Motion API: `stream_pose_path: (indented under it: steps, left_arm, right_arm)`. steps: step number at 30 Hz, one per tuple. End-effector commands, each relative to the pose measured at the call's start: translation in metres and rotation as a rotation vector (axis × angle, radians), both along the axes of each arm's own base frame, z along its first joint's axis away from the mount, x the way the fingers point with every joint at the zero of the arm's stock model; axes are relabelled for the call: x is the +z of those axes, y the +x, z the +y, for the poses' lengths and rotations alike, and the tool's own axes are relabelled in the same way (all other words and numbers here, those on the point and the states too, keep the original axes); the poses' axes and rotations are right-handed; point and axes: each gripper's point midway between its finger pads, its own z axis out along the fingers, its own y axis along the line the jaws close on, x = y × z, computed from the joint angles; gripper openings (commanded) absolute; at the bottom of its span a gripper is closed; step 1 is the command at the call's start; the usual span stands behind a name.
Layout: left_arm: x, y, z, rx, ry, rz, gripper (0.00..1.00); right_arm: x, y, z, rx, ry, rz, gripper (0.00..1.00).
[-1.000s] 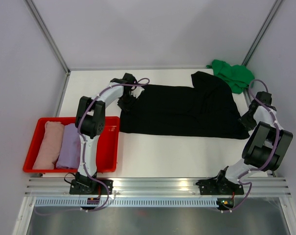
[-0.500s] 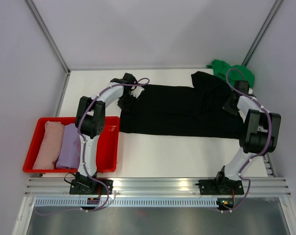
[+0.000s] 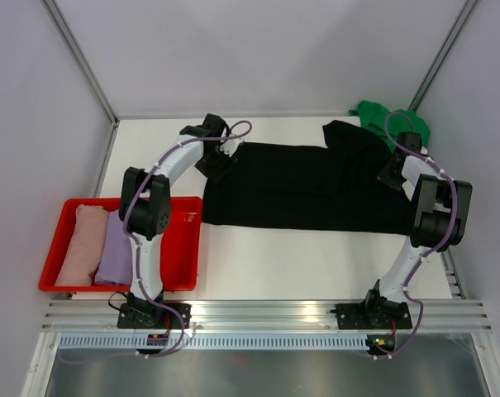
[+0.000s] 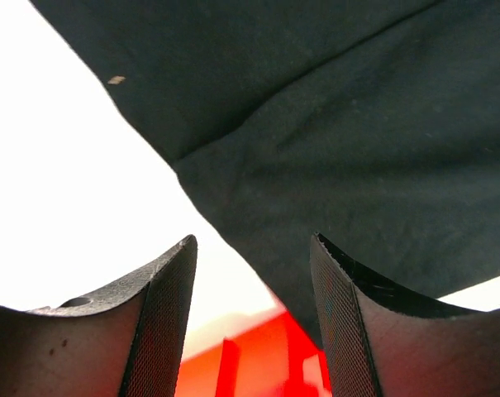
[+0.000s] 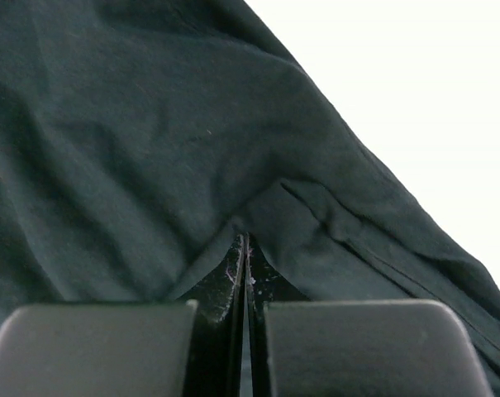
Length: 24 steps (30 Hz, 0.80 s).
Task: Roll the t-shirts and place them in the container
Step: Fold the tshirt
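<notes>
A large black t-shirt (image 3: 299, 186) lies spread flat across the table, its right side bunched in folds. My left gripper (image 3: 219, 160) hovers open over the shirt's left edge (image 4: 316, 149), nothing between its fingers (image 4: 254, 240). My right gripper (image 3: 391, 176) is at the shirt's right side, shut, with a fold of black cloth (image 5: 192, 165) tented up at its tips (image 5: 246, 236). A bright green t-shirt (image 3: 390, 124) lies crumpled at the back right corner. Rolled pale pink (image 3: 83, 244) and lavender (image 3: 117, 246) t-shirts sit side by side in the tray.
A red plastic tray (image 3: 188, 248) stands at the left edge of the table; its corner (image 4: 266, 356) shows below the left fingers. White walls and metal posts close in the back and sides. White tabletop (image 3: 299, 265) lies in front of the black shirt.
The left gripper has opened and drawn back a little from the shirt's left edge. The right arm swung in from the table's right edge onto the shirt and shut.
</notes>
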Motion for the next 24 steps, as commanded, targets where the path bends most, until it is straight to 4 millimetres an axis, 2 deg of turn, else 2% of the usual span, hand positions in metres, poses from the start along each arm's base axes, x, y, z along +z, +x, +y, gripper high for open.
stream_pose_path:
  steps: [1, 2, 3, 4, 5, 6, 7, 8, 9, 10, 12, 14, 17, 21, 24]
  left_arm:
    - [0.066, 0.010, -0.015, -0.091, -0.066, -0.154, 0.63]
    - [0.079, 0.004, -0.022, -0.119, -0.071, -0.178, 0.63]
    - [0.075, -0.005, -0.023, -0.153, -0.058, -0.167, 0.63]
    - [0.077, -0.015, -0.033, -0.194, -0.056, -0.169, 0.63]
    - [0.083, -0.024, -0.036, -0.237, -0.049, -0.180, 0.63]
    - [0.080, -0.034, -0.039, -0.270, -0.030, -0.171, 0.63]
    - [0.061, -0.055, -0.043, -0.322, 0.006, -0.121, 0.63]
    - [0.052, -0.064, -0.041, -0.368, 0.052, -0.106, 0.63]
    - [0.046, -0.074, -0.041, -0.404, 0.065, -0.091, 0.63]
    - [0.029, -0.093, -0.036, -0.435, 0.079, -0.033, 0.63]
    - [0.023, -0.109, -0.038, -0.485, 0.031, -0.008, 0.64]
    - [0.020, -0.110, -0.036, -0.499, 0.037, -0.017, 0.67]
    - [0.002, -0.103, -0.027, -0.505, 0.104, -0.021, 0.68]
    - [-0.028, -0.103, -0.009, -0.503, 0.208, 0.019, 0.67]
    - [-0.039, -0.094, -0.005, -0.502, 0.253, 0.010, 0.66]
  right_arm:
    - [0.043, 0.001, -0.011, -0.043, -0.016, -0.060, 0.02]
    - [0.059, -0.006, -0.024, -0.090, -0.003, -0.096, 0.03]
    - [0.057, -0.020, -0.029, -0.153, 0.032, -0.095, 0.06]
    - [0.072, -0.029, -0.036, -0.197, 0.039, -0.134, 0.10]
    - [0.073, -0.045, -0.056, -0.272, 0.045, -0.142, 0.14]
    - [0.063, -0.063, -0.059, -0.320, 0.059, -0.119, 0.23]
    - [0.062, -0.075, -0.065, -0.356, 0.048, -0.114, 0.30]
    - [0.059, -0.095, -0.070, -0.401, 0.031, -0.097, 0.41]
    - [0.056, -0.105, -0.071, -0.423, 0.022, -0.086, 0.46]
    - [0.054, -0.113, -0.071, -0.454, 0.020, -0.081, 0.50]
    - [0.045, -0.137, -0.068, -0.501, 0.011, -0.046, 0.59]
    - [0.044, -0.149, -0.068, -0.525, 0.007, -0.045, 0.63]
    - [0.029, -0.163, -0.062, -0.527, 0.020, -0.031, 0.64]
    - [0.016, -0.160, -0.060, -0.501, 0.033, -0.033, 0.64]
    - [0.000, -0.153, -0.060, -0.496, 0.053, -0.040, 0.59]
